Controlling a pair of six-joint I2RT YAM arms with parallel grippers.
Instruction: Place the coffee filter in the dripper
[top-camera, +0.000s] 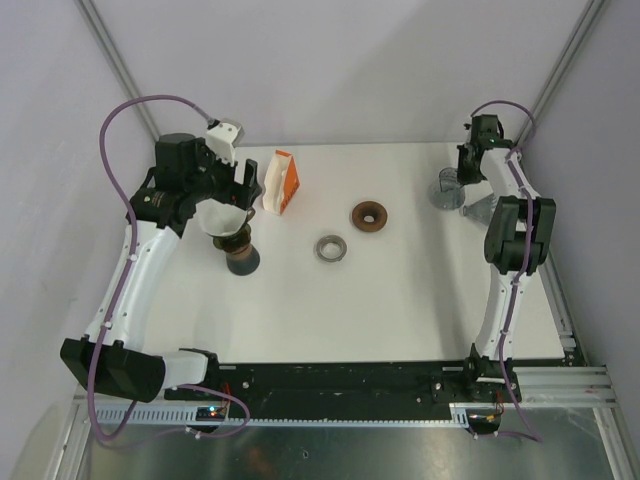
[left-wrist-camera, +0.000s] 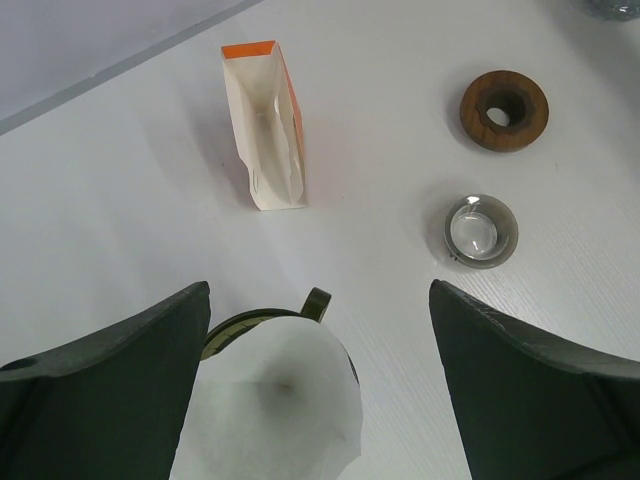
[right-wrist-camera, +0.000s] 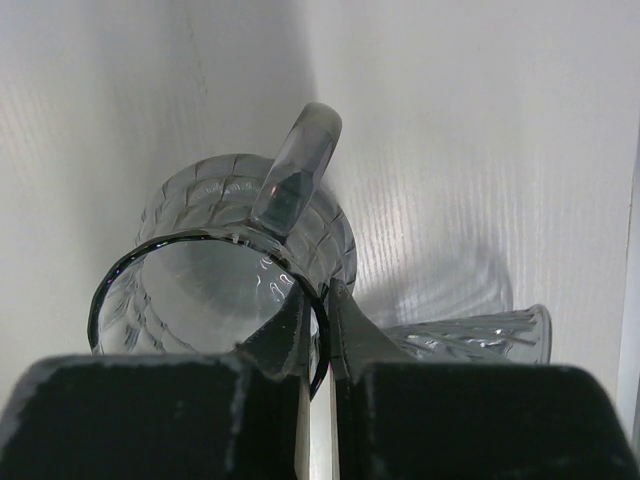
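Observation:
A white paper coffee filter (left-wrist-camera: 270, 400) sits in the dark dripper (left-wrist-camera: 228, 331), whose small handle points away from me. In the top view the filter (top-camera: 228, 215) stands in the dripper (top-camera: 241, 260) at the table's left. My left gripper (left-wrist-camera: 318, 300) is open just above it, one finger on each side, and its left finger (left-wrist-camera: 110, 380) is close to the filter's edge. It also shows in the top view (top-camera: 226, 203). My right gripper (right-wrist-camera: 328, 300) is shut on the rim of a grey glass mug (right-wrist-camera: 200, 270) at the far right (top-camera: 447, 188).
An orange and white filter box (top-camera: 282, 182) stands behind the dripper and also shows in the left wrist view (left-wrist-camera: 265, 125). A brown wooden ring (top-camera: 369, 215) and a metal ring (top-camera: 331, 248) lie mid-table. A ribbed glass piece (right-wrist-camera: 470, 335) lies beside the mug.

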